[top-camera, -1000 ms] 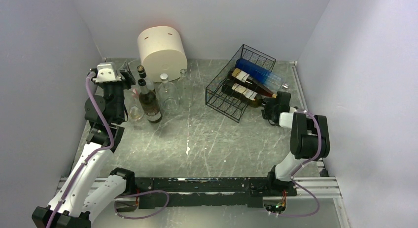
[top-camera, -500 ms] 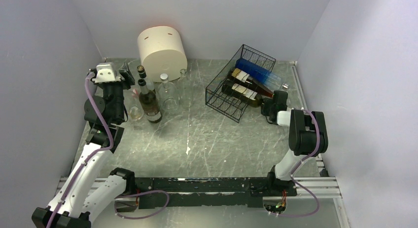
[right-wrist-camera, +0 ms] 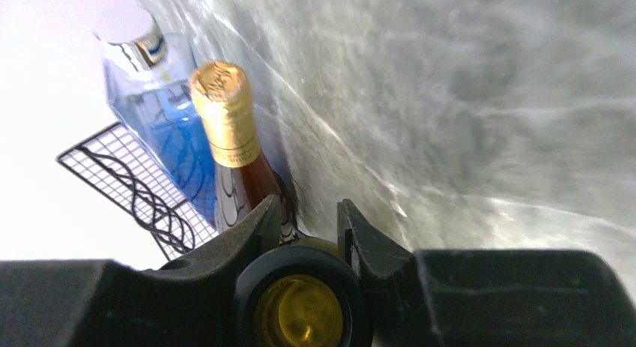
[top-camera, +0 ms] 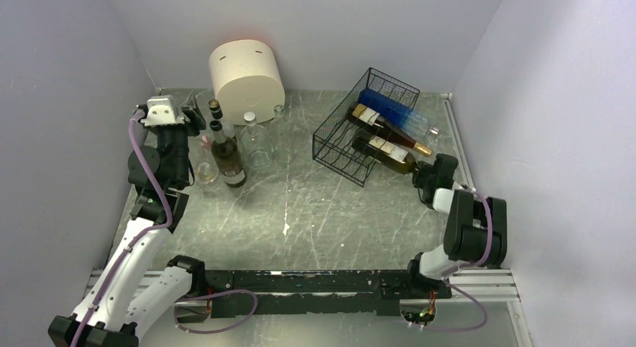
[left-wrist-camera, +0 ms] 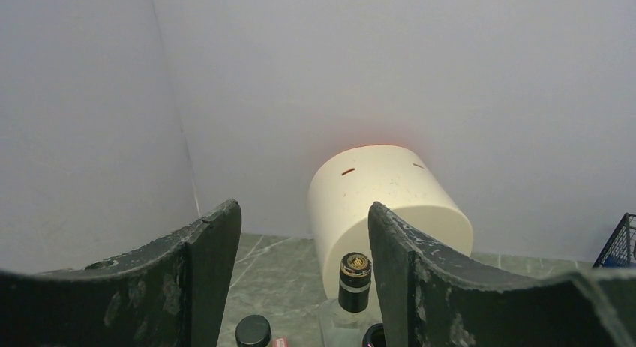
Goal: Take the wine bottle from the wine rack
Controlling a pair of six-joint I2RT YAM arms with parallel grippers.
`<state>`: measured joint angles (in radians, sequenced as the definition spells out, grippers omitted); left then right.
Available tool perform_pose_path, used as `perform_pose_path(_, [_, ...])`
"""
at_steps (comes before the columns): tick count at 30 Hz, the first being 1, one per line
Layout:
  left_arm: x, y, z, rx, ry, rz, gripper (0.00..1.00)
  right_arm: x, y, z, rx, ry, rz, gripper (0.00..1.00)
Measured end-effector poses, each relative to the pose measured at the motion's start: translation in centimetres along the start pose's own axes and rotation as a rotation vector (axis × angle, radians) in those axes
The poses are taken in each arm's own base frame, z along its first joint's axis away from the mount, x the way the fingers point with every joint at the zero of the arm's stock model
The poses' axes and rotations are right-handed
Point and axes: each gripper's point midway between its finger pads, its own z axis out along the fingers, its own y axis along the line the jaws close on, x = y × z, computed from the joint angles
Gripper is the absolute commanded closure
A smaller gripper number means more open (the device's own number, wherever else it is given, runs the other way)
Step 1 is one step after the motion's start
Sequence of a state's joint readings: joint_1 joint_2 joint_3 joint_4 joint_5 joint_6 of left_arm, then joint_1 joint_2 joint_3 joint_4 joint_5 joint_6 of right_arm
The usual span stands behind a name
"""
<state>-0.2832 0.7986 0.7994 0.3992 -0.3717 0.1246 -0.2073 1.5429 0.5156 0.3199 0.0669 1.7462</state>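
The wine bottle (top-camera: 386, 154) is held by its neck, with the right fingers (right-wrist-camera: 251, 231) clamped on either side of it just behind the open mouth. It lies nearly level, its base end inside the lowest row of the wine rack (top-camera: 341, 148) and its neck end out past the rack's right side, above the surface (top-camera: 315, 212).

Several failures can be foreseen. The weight is carried at the neck alone, so once the base clears the wire the body may swing down and strike the surface, or the smooth glass may twist out of the grip. If the base catches on a wavy row, the rack itself could be dragged along. The gold-capped bottle (top-camera: 391, 131) and the blue bottle (top-camera: 397, 112) lying above could then be shaken loose.

Against the picture half a second back, the bottle has been drawn further out toward the near right – more label is exposed – and the wrist has been pulled back with it. The rack appears unmoved. The left fingers (left-wrist-camera: 206, 257) are unchanged: spread apart, gripping nothing, above the upright bottles (top-camera: 229, 154).
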Motion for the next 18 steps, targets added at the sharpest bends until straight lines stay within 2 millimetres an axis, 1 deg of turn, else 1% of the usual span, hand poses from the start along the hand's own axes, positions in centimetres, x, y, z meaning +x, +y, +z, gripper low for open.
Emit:
perform_pose_path(3, [0.0, 0.0, 0.0, 0.002, 0.000, -0.001, 0.33, -2.4, -0.3, -1.6, -0.016, -0.028, 0.010, 1.00])
perform_pose_path(6, [0.0, -0.1, 0.0, 0.003, 0.000, -0.001, 0.33, -5.5, -0.5, -3.7, -0.030, -0.084, 0.013, 1.00])
perform_pose_path(11, [0.1, -0.2, 0.1, 0.009, 0.003, 0.000, 0.33, -9.7, 0.4, -6.6, -0.042, -0.199, -0.060, 1.00])
perform_pose_path(13, [0.2, -0.3, 0.1, 0.013, 0.004, 0.000, 0.33, -10.9, 0.7, -7.5, -0.012, -0.248, -0.126, 1.00])
perform_pose_path(14, [0.2, -0.3, 0.1, 0.014, 0.005, 0.000, 0.33, -11.2, 0.9, -7.8, 0.001, -0.259, -0.152, 1.00])
perform_pose_path(18, [0.3, -0.5, 0.1, 0.020, 0.007, 0.000, 0.33, -11.9, 2.9, -9.1, 0.028, -0.298, -0.276, 1.00])
